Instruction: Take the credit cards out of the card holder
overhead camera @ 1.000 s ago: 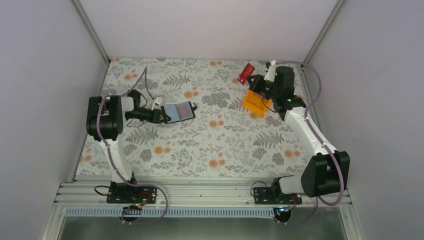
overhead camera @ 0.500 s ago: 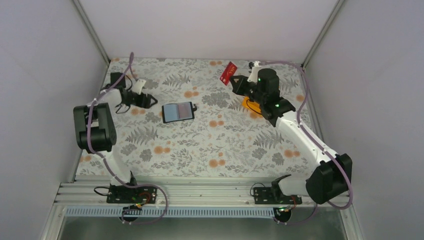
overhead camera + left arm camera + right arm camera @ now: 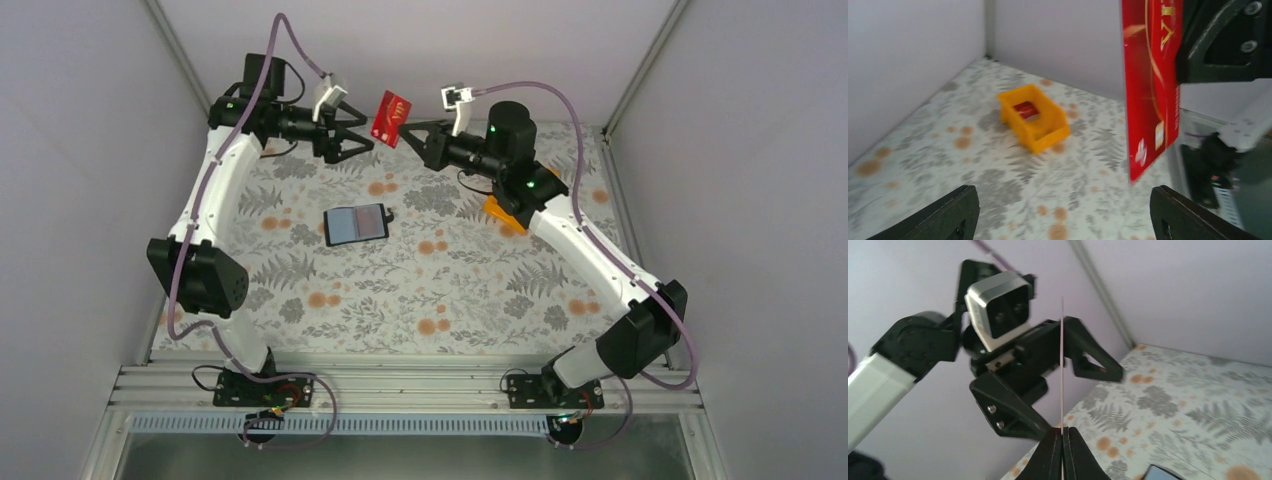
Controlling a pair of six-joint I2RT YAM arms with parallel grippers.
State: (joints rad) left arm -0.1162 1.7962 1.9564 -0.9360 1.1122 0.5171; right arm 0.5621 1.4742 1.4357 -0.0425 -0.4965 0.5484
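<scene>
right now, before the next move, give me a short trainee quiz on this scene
1. True or false: the card holder lies open on the table, touched by neither claw.
2. Which claw pinches the raised credit card? A) left claw B) right claw C) neither
3. Fill in: the orange bin already contains a red ____.
Key: 1 true. 2 B; the left claw stands open beside the card. 3 card: a second credit card lies inside it, seen from the left wrist.
</scene>
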